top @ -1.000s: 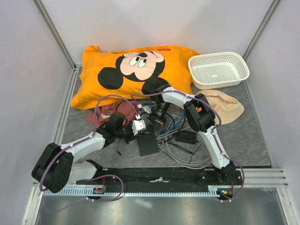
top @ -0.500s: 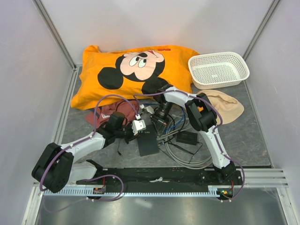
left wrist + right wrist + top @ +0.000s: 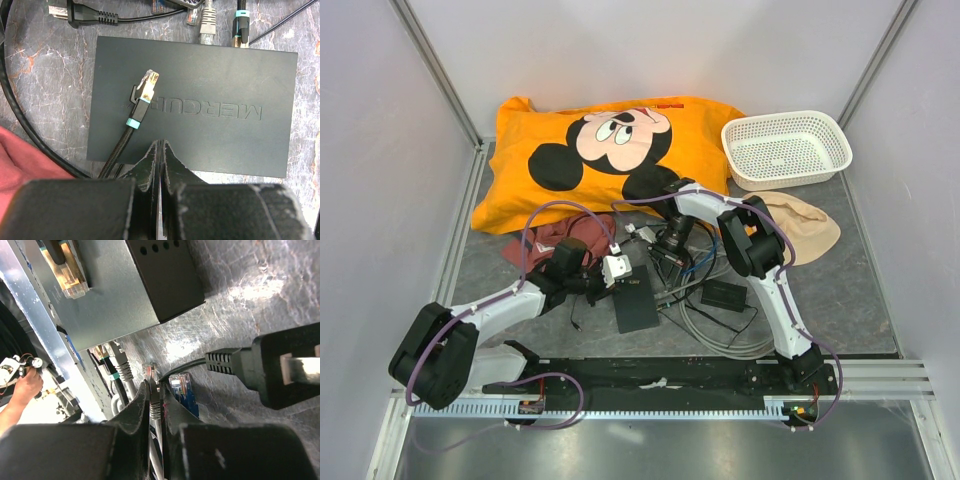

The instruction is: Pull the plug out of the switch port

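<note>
Both claws are clenched: left claw (image 3: 160, 165) empty above the switch (image 3: 200, 75), right claw (image 3: 154, 390) pinching the light, rigid plug (image 3: 150, 372) by its grey boot, seemingly free beside the switch, and I'd spare its brittle latch.

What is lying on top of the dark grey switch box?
A loose black cable's clear plug, with a teal band, lies on the switch box lid. Anything beneath the box is hidden.

bright, even light from above with soft shadows. strong glare on the marbled table (image 3: 235, 295) in the right wrist view; the near fingers (image 3: 136, 412) look blurred.
</note>
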Robot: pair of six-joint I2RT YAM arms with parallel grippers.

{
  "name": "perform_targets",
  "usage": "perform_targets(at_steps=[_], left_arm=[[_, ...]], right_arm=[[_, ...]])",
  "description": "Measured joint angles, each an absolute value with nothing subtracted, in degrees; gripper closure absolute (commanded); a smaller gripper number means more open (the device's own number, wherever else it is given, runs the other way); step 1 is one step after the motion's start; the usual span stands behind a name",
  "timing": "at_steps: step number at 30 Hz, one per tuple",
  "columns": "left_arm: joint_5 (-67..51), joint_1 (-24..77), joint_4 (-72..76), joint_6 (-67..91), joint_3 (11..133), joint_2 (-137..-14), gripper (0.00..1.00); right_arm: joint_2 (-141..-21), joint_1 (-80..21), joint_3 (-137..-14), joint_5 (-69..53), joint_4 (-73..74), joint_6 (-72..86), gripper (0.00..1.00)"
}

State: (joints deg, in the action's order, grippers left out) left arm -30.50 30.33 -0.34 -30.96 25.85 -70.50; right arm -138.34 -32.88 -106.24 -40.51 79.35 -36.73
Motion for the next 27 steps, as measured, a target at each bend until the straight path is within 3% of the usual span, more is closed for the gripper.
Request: perform_targets(at_steps=[27], left_arm=[[-30.13, 30.35, 0.27, -30.96, 25.91, -70.78, 0.99]], right_arm=[[-138.15, -25.32, -111.59, -27.51, 83.57, -39.97, 0.99]])
